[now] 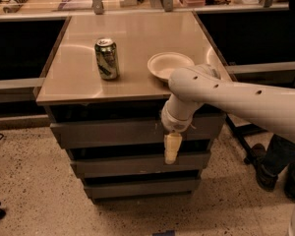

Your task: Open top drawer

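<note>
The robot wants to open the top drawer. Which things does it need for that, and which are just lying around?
For the job:
- top drawer, the widest grey front
- the robot's hand, pointing down in front of the drawers, right of centre

Just lying about:
- green can and white bowl, both on the tabletop
- middle drawer
- bottom drawer
</note>
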{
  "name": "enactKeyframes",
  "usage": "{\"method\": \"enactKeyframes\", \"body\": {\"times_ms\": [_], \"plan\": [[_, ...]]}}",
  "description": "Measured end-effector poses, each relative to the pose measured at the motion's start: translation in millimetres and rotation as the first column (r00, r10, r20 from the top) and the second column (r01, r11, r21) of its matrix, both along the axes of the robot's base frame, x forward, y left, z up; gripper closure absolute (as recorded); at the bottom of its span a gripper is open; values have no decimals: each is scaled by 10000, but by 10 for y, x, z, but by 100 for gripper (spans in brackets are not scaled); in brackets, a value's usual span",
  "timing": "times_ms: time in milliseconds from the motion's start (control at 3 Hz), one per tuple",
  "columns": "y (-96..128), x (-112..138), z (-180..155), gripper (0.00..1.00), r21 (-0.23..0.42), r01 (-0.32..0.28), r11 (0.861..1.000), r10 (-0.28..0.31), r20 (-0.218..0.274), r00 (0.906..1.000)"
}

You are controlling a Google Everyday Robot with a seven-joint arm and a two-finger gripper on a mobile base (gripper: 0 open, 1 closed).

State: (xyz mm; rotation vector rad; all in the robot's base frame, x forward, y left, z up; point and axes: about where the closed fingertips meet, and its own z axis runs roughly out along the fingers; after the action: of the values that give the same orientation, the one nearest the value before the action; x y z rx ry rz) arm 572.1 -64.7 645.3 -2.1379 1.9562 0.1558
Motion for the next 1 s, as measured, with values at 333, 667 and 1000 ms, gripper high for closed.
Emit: {"method": "enactKeyframes", "body": {"times_ms": [333,667,1000], "plan": [[-46,-183,59,0,-314,-229,9992,203,-797,9966],[-99,-391,81,0,-536,-422,9977,330,-1622,9862],[-161,-622,153,0,-743,-604,9954,413,-2354,9710]]}}
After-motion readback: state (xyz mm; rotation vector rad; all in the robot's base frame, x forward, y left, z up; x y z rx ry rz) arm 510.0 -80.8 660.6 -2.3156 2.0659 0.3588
